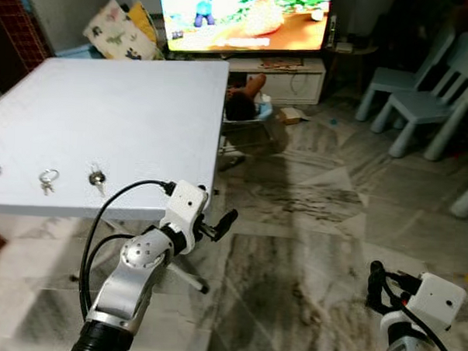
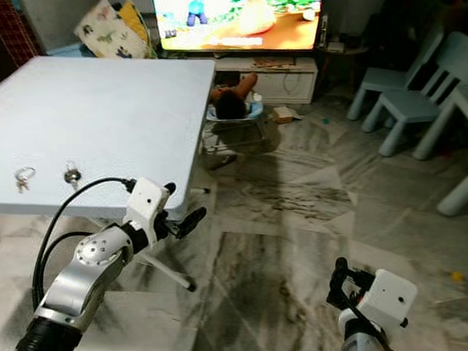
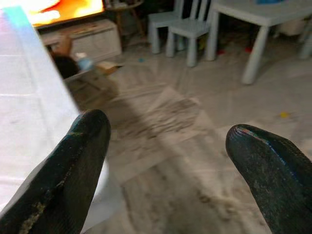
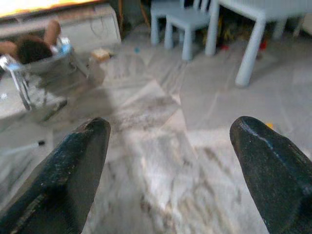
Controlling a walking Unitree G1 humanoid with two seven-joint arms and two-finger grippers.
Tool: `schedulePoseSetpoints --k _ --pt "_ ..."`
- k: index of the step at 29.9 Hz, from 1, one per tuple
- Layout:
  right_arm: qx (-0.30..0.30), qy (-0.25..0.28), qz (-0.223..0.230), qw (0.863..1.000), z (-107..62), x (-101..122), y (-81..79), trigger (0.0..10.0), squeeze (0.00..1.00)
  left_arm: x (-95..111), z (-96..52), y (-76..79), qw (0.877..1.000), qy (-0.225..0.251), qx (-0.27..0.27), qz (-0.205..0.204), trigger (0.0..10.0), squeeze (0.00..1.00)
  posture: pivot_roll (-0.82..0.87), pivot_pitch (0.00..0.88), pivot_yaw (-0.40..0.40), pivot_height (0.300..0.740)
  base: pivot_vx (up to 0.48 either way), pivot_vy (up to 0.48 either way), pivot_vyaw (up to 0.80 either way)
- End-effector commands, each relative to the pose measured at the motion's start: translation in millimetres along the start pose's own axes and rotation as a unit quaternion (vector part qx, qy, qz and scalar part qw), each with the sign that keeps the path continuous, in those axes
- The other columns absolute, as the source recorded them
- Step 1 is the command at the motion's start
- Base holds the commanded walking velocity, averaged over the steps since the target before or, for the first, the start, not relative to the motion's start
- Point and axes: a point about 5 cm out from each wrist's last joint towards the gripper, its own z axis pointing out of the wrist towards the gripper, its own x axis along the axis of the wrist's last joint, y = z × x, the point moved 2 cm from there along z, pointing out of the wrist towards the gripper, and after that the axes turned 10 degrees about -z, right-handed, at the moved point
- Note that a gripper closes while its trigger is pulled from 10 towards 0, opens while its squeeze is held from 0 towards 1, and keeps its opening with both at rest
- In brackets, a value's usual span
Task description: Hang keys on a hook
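Beside the pale grey square bench (image 1: 128, 116), the left hand (image 1: 226, 222) hovers wide and empty; next it must reach the nearest silver key bunch (image 1: 97, 179).

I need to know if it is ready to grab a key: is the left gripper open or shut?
Open. In the left wrist view its two black fingers stand wide apart with bare floor between them; the left gripper holds nothing.

table (image 1: 127, 124): matt pale top | keys (image 1: 97, 179): shiny metal | floor (image 1: 309, 225): glossy veined marble (worn patches)
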Motion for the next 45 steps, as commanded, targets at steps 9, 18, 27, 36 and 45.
schedulePoseSetpoints --k 9,18,27,36,45 --pt "0.031 0.042 -0.029 0.998 2.8 20 4.7 10.0 0.0 -19 -27.3 -17.3 0.994 -0.026 0.107 -0.014 10.0 0.0 -0.05 0.0 0.011 0.74 0.0 0.0 0.0" --pt "0.052 0.05 -0.037 0.997 4.4 32 9.9 10.0 0.0 -23 -34.8 -24.3 0.991 -0.016 0.131 -0.031 10.0 0.0 -0.03 0.002 -0.036 0.74 0.0 0.0 -0.42" --pt "0.079 0.023 -0.029 0.996 -4.0 17 -8.2 10.0 0.0 -14 -35.3 -27.5 0.991 -0.015 0.133 -0.026 10.0 0.0 0.0 0.033 -0.052 0.74 0.0 0.0 -0.78" --pt "0.081 0.023 -0.014 0.996 -3.2 20 -15.5 10.0 0.0 -7 -36.7 -31.1 0.988 -0.007 0.155 -0.026 10.0 0.0 0.02 0.047 -0.039 0.74 0.0 0.0 -0.75" --pt "0.08 0.036 -0.002 0.996 -2.7 27 -22.7 10.0 0.0 2 -22.7 -34.6 0.988 0.0 0.152 -0.033 10.0 0.0 0.0 0.032 -0.023 0.74 0.0 0.0 0.0"
